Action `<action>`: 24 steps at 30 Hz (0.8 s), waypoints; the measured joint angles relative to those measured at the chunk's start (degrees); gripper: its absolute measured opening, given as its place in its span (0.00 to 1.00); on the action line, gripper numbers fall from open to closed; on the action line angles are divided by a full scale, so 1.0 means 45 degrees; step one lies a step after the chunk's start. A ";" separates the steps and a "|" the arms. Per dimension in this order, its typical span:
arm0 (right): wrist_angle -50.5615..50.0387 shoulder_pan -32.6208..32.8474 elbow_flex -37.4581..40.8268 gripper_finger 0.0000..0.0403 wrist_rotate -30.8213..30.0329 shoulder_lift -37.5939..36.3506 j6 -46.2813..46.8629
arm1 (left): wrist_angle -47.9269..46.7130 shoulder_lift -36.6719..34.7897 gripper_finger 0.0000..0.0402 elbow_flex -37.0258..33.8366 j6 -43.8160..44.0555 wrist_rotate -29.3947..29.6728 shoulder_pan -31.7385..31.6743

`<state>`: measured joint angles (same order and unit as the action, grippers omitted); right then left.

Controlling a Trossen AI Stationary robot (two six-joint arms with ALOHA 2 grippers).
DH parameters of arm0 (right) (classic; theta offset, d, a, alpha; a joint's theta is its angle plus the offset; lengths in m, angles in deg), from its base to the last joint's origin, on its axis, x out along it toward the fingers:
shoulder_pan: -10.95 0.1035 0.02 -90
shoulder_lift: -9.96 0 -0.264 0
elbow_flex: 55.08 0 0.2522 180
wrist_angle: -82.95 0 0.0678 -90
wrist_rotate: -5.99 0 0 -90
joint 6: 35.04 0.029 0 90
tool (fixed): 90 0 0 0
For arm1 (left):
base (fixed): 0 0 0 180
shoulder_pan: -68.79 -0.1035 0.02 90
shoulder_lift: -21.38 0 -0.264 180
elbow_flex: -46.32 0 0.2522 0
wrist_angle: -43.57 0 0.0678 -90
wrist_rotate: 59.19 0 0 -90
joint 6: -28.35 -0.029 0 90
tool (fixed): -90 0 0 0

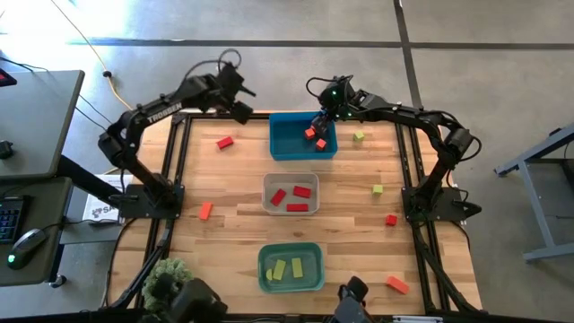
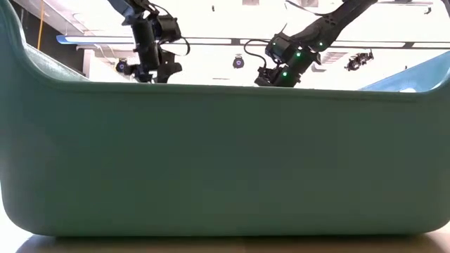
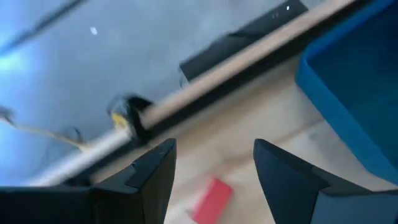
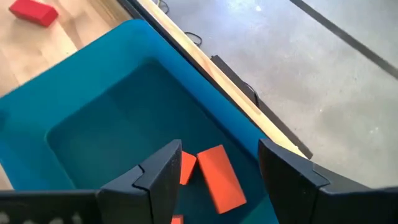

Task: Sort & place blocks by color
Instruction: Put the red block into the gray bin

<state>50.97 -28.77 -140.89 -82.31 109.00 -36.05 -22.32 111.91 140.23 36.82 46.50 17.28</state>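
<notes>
At the table's far left, my left gripper (image 1: 240,109) hangs open and empty near the red block (image 1: 224,142), which lies just ahead between its fingers in the wrist view, long axis skewed to the jaws. Right gripper (image 1: 319,124), also open and empty, sits over the blue bin (image 1: 280,148) and its orange blocks (image 4: 219,179). Left arm is nearer; I judge it takes the red block.

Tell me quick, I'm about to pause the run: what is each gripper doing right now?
Left gripper: open, empty, above a red block near the table's far edge.
Right gripper: open, empty, over the blue bin with orange blocks inside.
</notes>
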 joint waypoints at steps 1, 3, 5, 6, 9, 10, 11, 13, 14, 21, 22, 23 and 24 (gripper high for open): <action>0.0000 -0.0002 0.0000 0.50 0.0000 0.0000 0.0219 | -0.0049 0.0002 0.51 0.0278 -0.0464 0.0004 -0.0198; -0.0004 0.0001 0.0000 0.50 0.0000 0.0000 0.0567 | -0.0095 0.0002 0.51 0.0777 -0.1244 0.0005 -0.0589; -0.0031 -0.0002 0.0000 0.50 0.0002 0.0000 0.0922 | -0.0111 0.0002 0.51 0.1075 -0.1945 0.0000 -0.1008; -0.0075 -0.0001 0.0000 0.50 0.0000 0.0000 0.1107 | -0.0111 0.0002 0.51 0.1161 -0.2278 -0.0006 -0.1206; -0.0244 0.0003 0.0000 0.50 0.0005 0.0000 0.1504 | -0.0131 0.0006 0.51 0.1245 -0.3159 -0.0103 -0.1711; -0.0315 0.0003 0.0000 0.50 0.0005 0.0000 0.1670 | -0.0175 0.0048 0.51 0.1245 -0.3346 -0.0164 -0.1843; -0.0408 0.0003 0.0000 0.50 0.0005 0.0000 0.1851 | -0.0196 0.0119 0.51 0.1245 -0.3488 -0.0244 -0.1943; -0.0563 0.0000 0.0002 0.50 0.0005 0.0000 0.2072 | -0.0204 0.0363 0.51 0.1245 -0.3749 -0.0480 -0.2094; -0.0573 -0.0002 0.0005 0.50 0.0005 0.0000 0.2194 | -0.0214 0.0513 0.51 0.1245 -0.3895 -0.0547 -0.2150; -0.0549 -0.0002 0.0005 0.50 0.0005 0.0000 0.2237 | -0.0573 0.1945 0.51 0.1241 -0.4963 -0.0497 -0.2158; -0.0549 0.0003 0.0005 0.50 0.0005 0.0000 0.2237 | -0.0784 0.2128 0.51 0.1241 -0.5066 -0.0393 -0.2134; -0.0540 0.0003 0.0005 0.50 0.0005 0.0000 0.2237 | -0.1039 0.2318 0.51 0.1241 -0.5232 -0.0286 -0.2132; -0.0534 0.0003 0.0005 0.50 0.0005 0.0000 0.2241 | -0.1304 0.2515 0.51 0.1241 -0.5342 -0.0185 -0.2129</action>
<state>48.57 -28.75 -140.87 -82.29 109.00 -25.96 -28.19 123.23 145.81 12.78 45.66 7.70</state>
